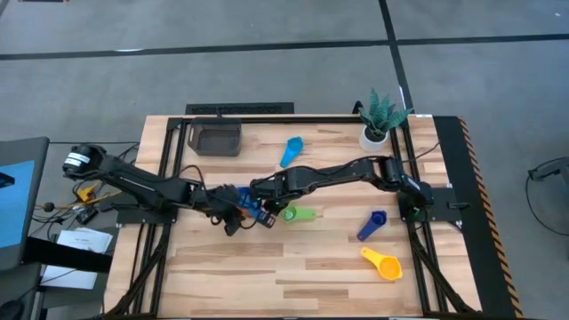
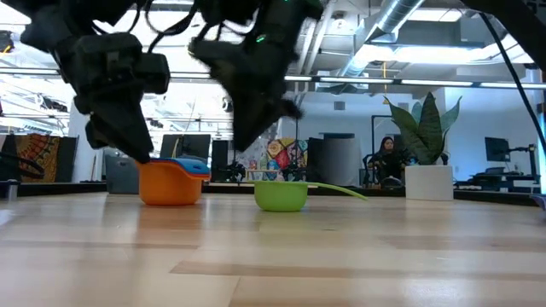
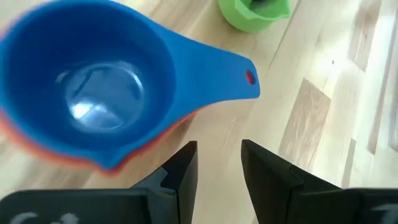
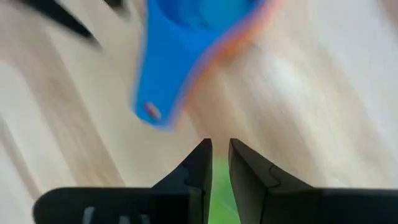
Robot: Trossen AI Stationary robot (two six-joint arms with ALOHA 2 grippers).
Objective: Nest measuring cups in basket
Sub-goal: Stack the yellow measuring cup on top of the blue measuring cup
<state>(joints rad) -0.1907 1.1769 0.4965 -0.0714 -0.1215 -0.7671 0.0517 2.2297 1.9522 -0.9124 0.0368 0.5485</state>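
Observation:
A blue measuring cup (image 3: 93, 81) sits nested in an orange cup (image 2: 169, 188) that stands on the table at mid-left (image 1: 249, 204). Its handle (image 3: 230, 74) points toward the green cup (image 2: 281, 194), which stands upright close by. My left gripper (image 3: 217, 162) hovers just short of the stack, open, nothing between its fingers. My right gripper (image 4: 221, 158) hangs above the blue handle's end (image 4: 152, 102) and the green cup, fingers a narrow gap apart and empty. The dark basket (image 1: 218, 140) stands at the far left.
A light blue cup (image 1: 292, 151) lies at the far middle, a dark blue cup (image 1: 372, 225) and a yellow cup (image 1: 382, 263) at the near right. A white plant pot (image 1: 378, 133) stands at the far right corner. Bare wood lies along the near edge.

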